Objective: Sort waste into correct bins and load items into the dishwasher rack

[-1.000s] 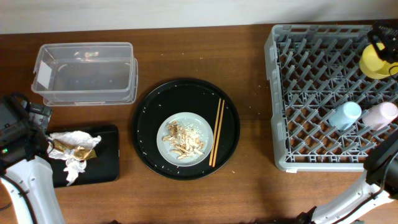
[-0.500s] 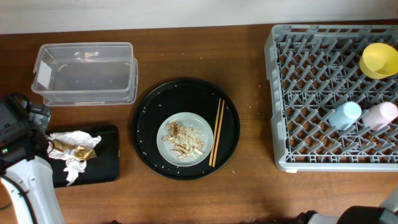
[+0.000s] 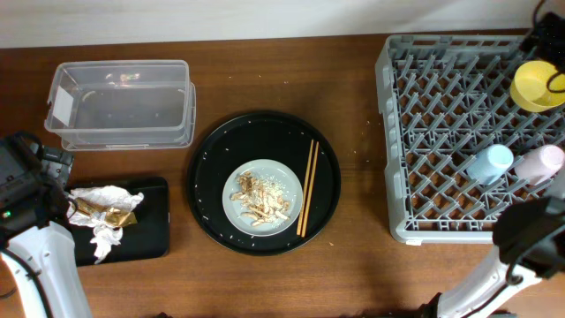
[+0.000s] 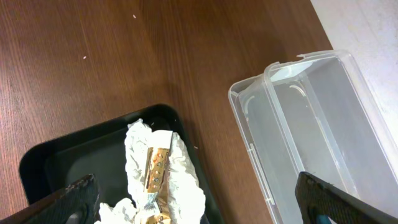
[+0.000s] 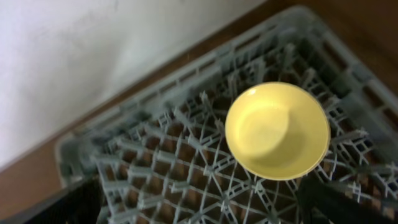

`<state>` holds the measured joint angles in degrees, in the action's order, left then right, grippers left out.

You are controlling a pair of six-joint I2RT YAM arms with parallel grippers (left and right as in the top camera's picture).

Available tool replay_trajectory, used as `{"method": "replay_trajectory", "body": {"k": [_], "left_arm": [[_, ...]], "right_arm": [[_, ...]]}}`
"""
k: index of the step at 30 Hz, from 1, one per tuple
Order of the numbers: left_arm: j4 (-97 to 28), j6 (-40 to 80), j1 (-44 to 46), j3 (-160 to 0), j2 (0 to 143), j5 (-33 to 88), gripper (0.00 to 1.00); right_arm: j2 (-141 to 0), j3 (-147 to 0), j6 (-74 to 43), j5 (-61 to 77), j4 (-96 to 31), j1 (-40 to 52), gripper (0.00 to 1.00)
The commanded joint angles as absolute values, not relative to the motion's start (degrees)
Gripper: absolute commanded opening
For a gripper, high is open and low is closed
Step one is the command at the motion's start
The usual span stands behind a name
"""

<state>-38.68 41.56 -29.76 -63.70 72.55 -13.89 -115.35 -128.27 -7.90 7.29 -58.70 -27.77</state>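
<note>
Left end effector [image 4: 199,200]: fingers spread wide, nothing between them; hangs over the left end of the shallow black tray [image 3: 155,221].
Right end effector [image 5: 202,208]: fingers likewise wide apart and empty; poised above the far right corner of the dishwasher rack [image 3: 441,132].

Waste:
- Crumpled white paper napkin [image 4: 183,177]: lies in the shallow black tray.
- Small brown-gold wrapper [image 4: 155,167]: rests on top of the napkin.
- Shredded food scraps [image 3: 261,201]: heaped on the pale grey round plate [image 3: 231,200], with crumbs scattered around.

Bins:
- Clear plastic tub [image 3: 124,113]: on the desk [image 3: 353,265] just behind the shallow black tray; white label on its left end; appears empty.

Items:
- Small yellow bowl [image 5: 277,130]: in the rack's far right corner, hollow side up, slightly tilted on the pegs.
- Light blue cup [image 3: 489,163] and pale pink cup [image 3: 539,164]: side by side in the rack's right half, nearer the front.
- Plate: centred on the large round black tray [image 3: 212,159], mid-desk.
- Wooden chopsticks [image 3: 307,188]: paired on the round tray, just right of the plate.
</note>
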Motion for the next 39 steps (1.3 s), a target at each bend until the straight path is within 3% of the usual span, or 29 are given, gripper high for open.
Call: {"method": "replay_trajectory", "body": {"k": [1, 4, 9, 10, 13, 20, 24, 25, 26, 27, 29, 32, 34, 39], "left_arm": [[-38.61, 40.84, -29.89, -63.9, 72.31, -14.13, 0.99], [-38.59, 40.84, -29.89, -63.9, 72.31, -14.13, 0.99], [-38.61, 40.84, -29.89, -63.9, 72.31, -14.13, 0.99], [-38.61, 40.84, -29.89, -63.9, 72.31, -14.13, 0.99], [-38.61, 40.84, -29.89, -63.9, 72.31, -14.13, 0.99], [-38.61, 40.84, -29.89, -63.9, 72.31, -14.13, 0.99], [-38.61, 40.84, -29.89, -63.9, 72.31, -14.13, 0.99], [-38.61, 40.84, -29.89, -63.9, 72.31, -14.13, 0.99], [-38.61, 40.84, -29.89, -63.9, 72.31, -14.13, 0.99], [-38.61, 40.84, -29.89, -63.9, 72.31, -14.13, 0.99], [-38.61, 40.84, -29.89, -63.9, 72.31, -14.13, 0.99], [-38.61, 40.84, -29.89, -63.9, 72.31, -14.13, 0.99], [-38.61, 40.84, -29.89, -63.9, 72.31, -14.13, 0.99], [-38.61, 40.84, -29.89, -63.9, 72.31, -14.13, 0.99]], "right_arm": [[-118.02, -131.26, -2.74, 5.41, -58.28, -27.29, 0.99], [-121.49, -131.15, -1.67, -6.81, -57.21, -27.38, 0.95], [-128.11, -131.04, 2.15, -6.76, -57.93, -26.2, 0.89], [-128.84, -131.04, 2.13, -6.74, -57.98, -26.26, 0.79], [-131.04, -131.04, 2.13, -6.72, -58.78, -25.91, 0.68], [-135.02, -131.04, 2.15, -6.74, -59.59, -25.78, 0.65], [-135.37, -131.24, 0.89, -6.57, -59.79, -25.76, 0.48], [-135.04, -131.35, 0.6, -6.13, -59.88, -25.78, 0.4], [-134.78, -131.37, 0.58, -6.02, -59.86, -25.78, 0.24], [-134.54, -131.39, 0.56, -5.1, -60.05, -25.78, 0.18], [-132.92, -131.39, 0.38, -0.36, -60.29, -25.78, 0.04], [-128.18, -134.3, 0.38, 9.1, -60.95, -26.22, 0.04], [-124.46, -135.33, 0.38, 26.89, -60.75, -27.79, 0.04], [-123.72, -135.33, 0.43, 56.18, -62.17, -31.79, 0.04]]}}
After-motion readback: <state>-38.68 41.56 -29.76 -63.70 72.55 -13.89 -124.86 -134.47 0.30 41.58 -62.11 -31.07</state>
